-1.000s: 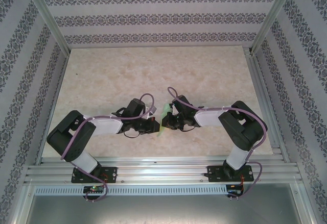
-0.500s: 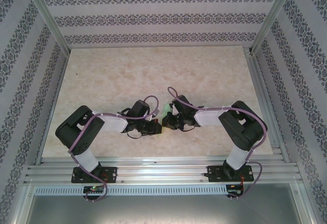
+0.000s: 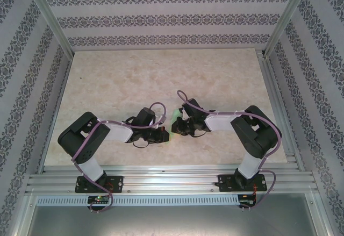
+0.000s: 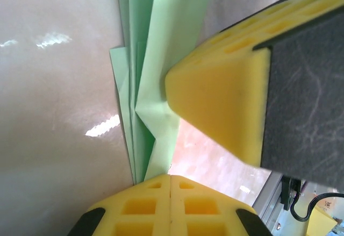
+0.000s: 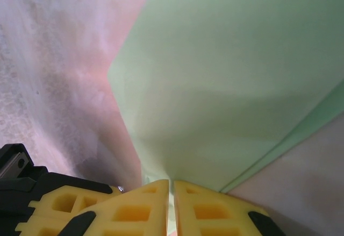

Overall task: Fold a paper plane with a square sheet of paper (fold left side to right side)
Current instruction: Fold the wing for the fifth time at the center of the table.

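Note:
The square sheet of paper (image 4: 161, 58) is light mint-green and folded into a narrow strip with several layered creases. It lies on the table between the two grippers, and only a sliver of the sheet (image 3: 173, 119) peeks out in the top view. My left gripper (image 4: 171, 179) is shut, seam tight, with its tips at the strip's near end; I cannot tell if paper is pinched. The right gripper's yellow finger (image 4: 215, 101) presses the strip's right side. In the right wrist view the paper (image 5: 231, 74) runs into the narrow slit of my right gripper (image 5: 171, 185). Both grippers, left (image 3: 166, 134) and right (image 3: 175, 127), are close together, but their tips are apart.
The marble-look table (image 3: 161, 74) stretches away behind the grippers. An aluminium rail (image 3: 172, 179) runs along the near edge, just behind the arms' bases, and patterned walls close in the left, right and back sides.
The left arm has drawn its elbow in and lowered its gripper toward the right gripper. Less green paper shows between them now. The right arm has hardly moved.

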You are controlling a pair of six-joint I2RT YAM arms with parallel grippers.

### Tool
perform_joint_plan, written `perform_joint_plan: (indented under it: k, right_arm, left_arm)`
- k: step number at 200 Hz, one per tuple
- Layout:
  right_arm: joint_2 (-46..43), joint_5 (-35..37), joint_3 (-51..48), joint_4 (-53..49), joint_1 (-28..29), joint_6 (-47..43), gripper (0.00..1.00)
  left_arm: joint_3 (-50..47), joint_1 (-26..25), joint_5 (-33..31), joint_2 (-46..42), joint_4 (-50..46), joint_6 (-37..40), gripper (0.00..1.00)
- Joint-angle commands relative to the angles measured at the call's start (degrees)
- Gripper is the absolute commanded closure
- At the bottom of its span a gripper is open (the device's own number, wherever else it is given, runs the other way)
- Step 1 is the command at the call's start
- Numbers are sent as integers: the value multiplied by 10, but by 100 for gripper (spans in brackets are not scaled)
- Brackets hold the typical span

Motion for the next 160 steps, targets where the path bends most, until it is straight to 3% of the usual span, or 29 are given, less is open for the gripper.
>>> perform_joint_plan:
  k: [1,43,81,113,160]
  right_arm:
    - [20,53,10,-26,-29,-20,87]
    - [2,60,42,-51,-65,-52,87]
    - [-78,62,39,-104,-46,-65,87]
    - [-112,62,-28,-32,7,9,87]
    - [-45,58,-37,78,54,64,88]
  left_arm:
    - [-41,-23,-35,29,-65,8,100]
    - [-57,-29,-47,25,-71,7,100]
    - [-38,-33,-53,18,-85,8,100]
    - [-32,-36,-57,20,-91,8,100]
    - [-24,-42,-60,19,-101,11,100]
